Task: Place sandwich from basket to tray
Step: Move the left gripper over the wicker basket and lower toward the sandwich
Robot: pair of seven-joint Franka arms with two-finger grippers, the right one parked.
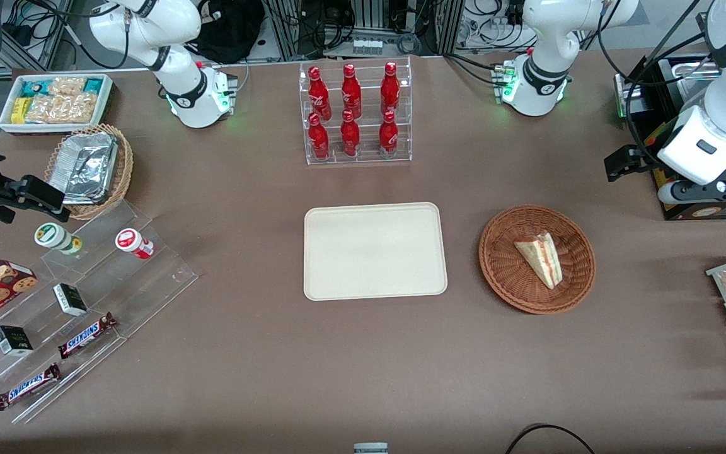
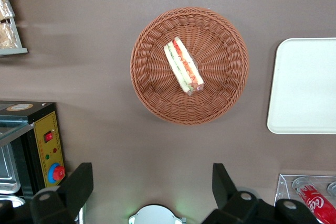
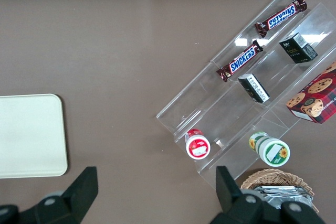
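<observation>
- Sandwich [image 2: 183,66] lies inside the basket [image 2: 157,98], a white wedge showing red and green filling along its edge; it sits roughly at the basket's middle, below the gripper and free of it.
- Gripper [image 2: 152,187] of the left arm is held high over bare table, its two fingers [image 2: 79,182] spread wide apart with nothing between them; in the wrist view the basket shows just ahead of the fingertips.
- Front view puts the gripper [image 1: 621,165] at the working arm's end of the table, farther from the front camera than the basket [image 1: 508,277] and off to its side, well above the table.
- Sandwich [image 1: 541,258] in the front view points its narrow end toward the front camera; the basket rests flat on the brown table [image 1: 262,366].
- Tray [image 1: 325,277] lies flat and bare beside the basket, toward the parked arm's end, a clear strip of table between them; it is farther from the gripper than the basket is. The wrist view catches only one end of the tray [image 2: 304,85].
- Black appliance with a yellow control panel [image 2: 50,148] stands near the gripper, at the working arm's end.
- Clear rack of red bottles [image 1: 353,113] stands farther from the front camera than the tray, well apart from the gripper.
</observation>
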